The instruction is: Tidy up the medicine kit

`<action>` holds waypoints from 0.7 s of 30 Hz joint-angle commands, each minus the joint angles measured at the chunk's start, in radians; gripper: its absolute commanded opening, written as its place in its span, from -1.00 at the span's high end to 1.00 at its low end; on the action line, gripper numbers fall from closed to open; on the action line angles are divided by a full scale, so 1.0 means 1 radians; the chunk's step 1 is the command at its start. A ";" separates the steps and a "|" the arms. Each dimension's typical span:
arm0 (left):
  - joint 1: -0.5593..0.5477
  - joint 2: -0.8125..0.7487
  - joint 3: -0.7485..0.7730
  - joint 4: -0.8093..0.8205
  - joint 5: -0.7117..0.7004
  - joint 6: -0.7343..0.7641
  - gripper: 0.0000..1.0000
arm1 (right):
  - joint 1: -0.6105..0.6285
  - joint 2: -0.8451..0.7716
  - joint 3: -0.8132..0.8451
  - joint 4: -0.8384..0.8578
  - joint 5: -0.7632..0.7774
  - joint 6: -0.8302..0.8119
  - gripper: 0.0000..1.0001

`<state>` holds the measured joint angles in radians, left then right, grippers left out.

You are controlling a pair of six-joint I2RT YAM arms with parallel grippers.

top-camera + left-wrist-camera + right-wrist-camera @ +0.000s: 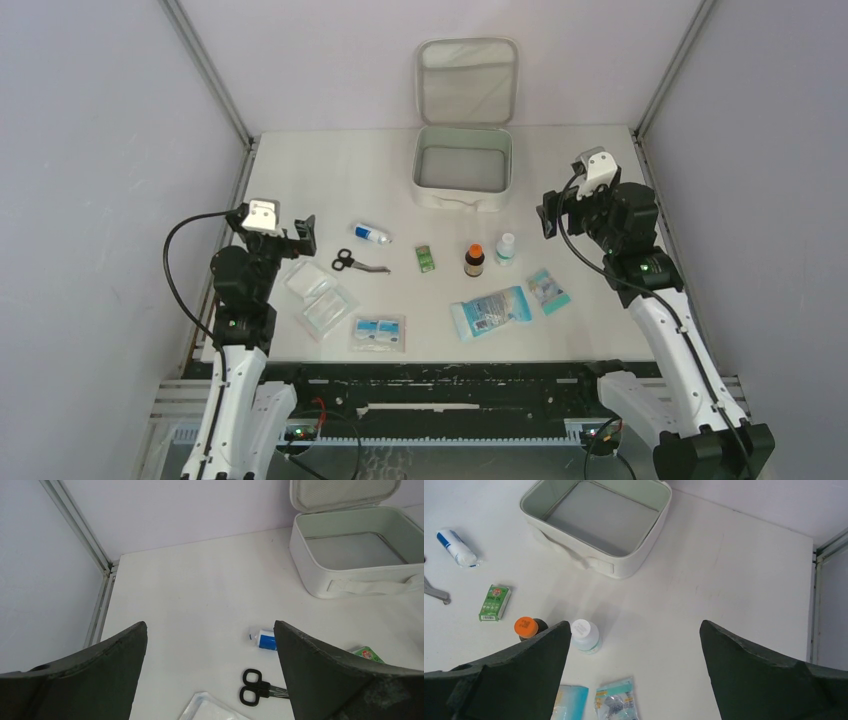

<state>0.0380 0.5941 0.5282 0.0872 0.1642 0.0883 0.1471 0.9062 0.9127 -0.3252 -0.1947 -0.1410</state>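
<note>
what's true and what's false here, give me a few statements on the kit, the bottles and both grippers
1. The lid of the medicine kit stands open. True.
2. The scissors lie inside the medicine kit. False: they lie on the table, and the kit looks empty.
3. The orange-capped bottle stands upright beside the white-capped bottle. True.
4. The left gripper is shut on the green box. False: it is open and holds nothing; the box lies on the table.
5. The right gripper is open and holds nothing. True.
</note>
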 commanded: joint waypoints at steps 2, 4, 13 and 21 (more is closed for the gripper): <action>0.008 -0.008 0.034 0.015 0.032 0.009 -0.99 | 0.026 0.013 0.018 0.075 0.069 0.006 -1.00; 0.008 -0.005 0.036 0.009 0.041 0.014 -0.99 | 0.037 0.031 0.018 0.084 0.098 0.010 -1.00; 0.004 0.019 0.034 0.008 0.093 0.029 -0.99 | 0.101 0.216 0.063 0.158 0.246 0.050 -1.00; 0.002 -0.003 0.032 0.003 0.128 0.036 -0.99 | 0.103 0.535 0.239 0.204 0.268 0.100 -0.79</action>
<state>0.0391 0.6117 0.5282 0.0658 0.2543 0.0990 0.2447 1.3304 1.0344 -0.1982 0.0391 -0.0971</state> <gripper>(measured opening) 0.996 0.914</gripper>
